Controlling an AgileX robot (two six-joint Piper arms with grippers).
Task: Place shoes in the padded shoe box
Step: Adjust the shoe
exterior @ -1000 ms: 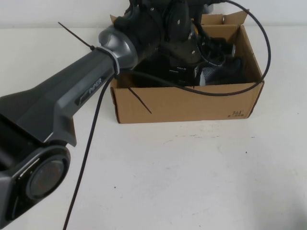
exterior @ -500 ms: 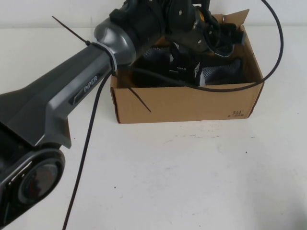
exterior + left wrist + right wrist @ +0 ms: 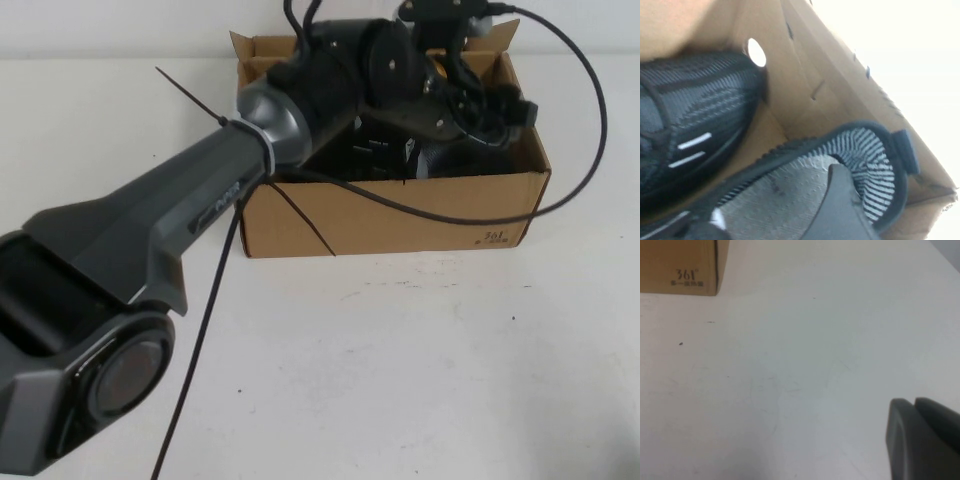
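Note:
The brown cardboard shoe box [image 3: 400,215] stands at the back middle of the white table. Both black knit sneakers lie inside it. In the left wrist view one shoe [image 3: 695,125] shows white dashes and lies against the box wall [image 3: 805,65]. The other shoe [image 3: 790,195] shows its grey-speckled lining and striped heel collar. My left gripper [image 3: 478,110] hangs over the box's right part, open, with one finger [image 3: 840,205] in the mouth of that second shoe. My right gripper [image 3: 915,405] is shut and empty over bare table near the box's printed corner [image 3: 687,276].
The left arm [image 3: 180,220] and its black cable [image 3: 205,330] cross the table's left side and hide much of the box's inside. White table [image 3: 420,360] lies in front of the box.
The left arm moved to the right over the box's right part. The shoes stay in the box.

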